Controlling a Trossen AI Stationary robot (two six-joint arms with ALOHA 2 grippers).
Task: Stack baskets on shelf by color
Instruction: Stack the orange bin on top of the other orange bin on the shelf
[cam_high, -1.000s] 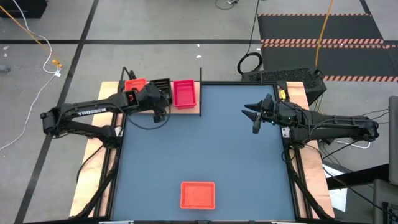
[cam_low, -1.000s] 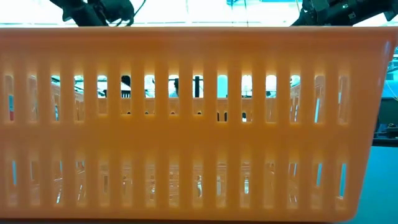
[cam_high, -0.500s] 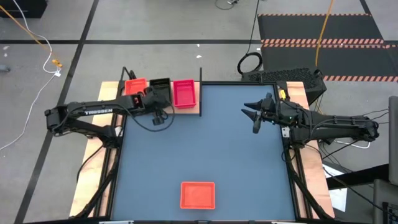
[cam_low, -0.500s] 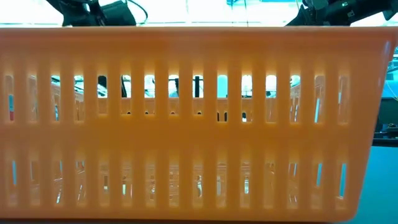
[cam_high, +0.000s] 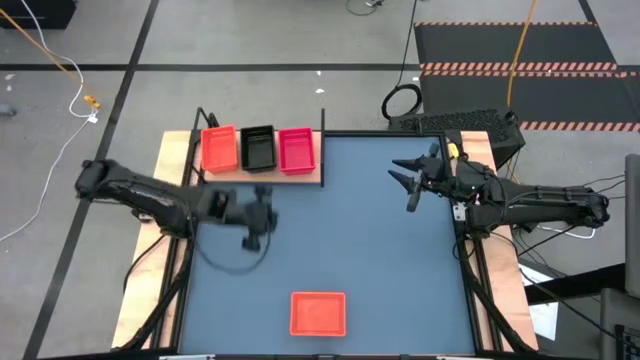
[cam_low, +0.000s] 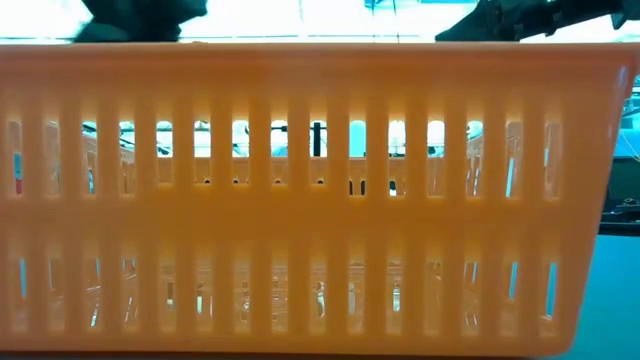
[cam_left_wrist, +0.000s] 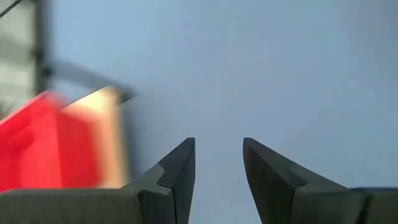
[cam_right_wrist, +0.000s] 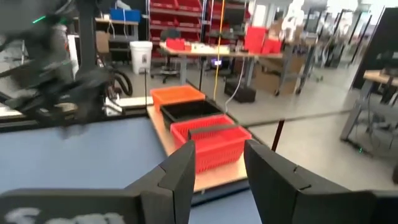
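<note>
Both jaws gape over bare tabletop (cam_high: 350, 230) beside shelf (cam_high: 318, 172).

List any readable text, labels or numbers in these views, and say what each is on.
No text reads clearly in any view.
Right gripper: pale lettering on its body in the right wrist view, too blurred to read.
Left arm: blurred, no lettering legible.
Baskets: no labels visible.
Red bins in the room beyond the table: any labels are too small to read.
</note>
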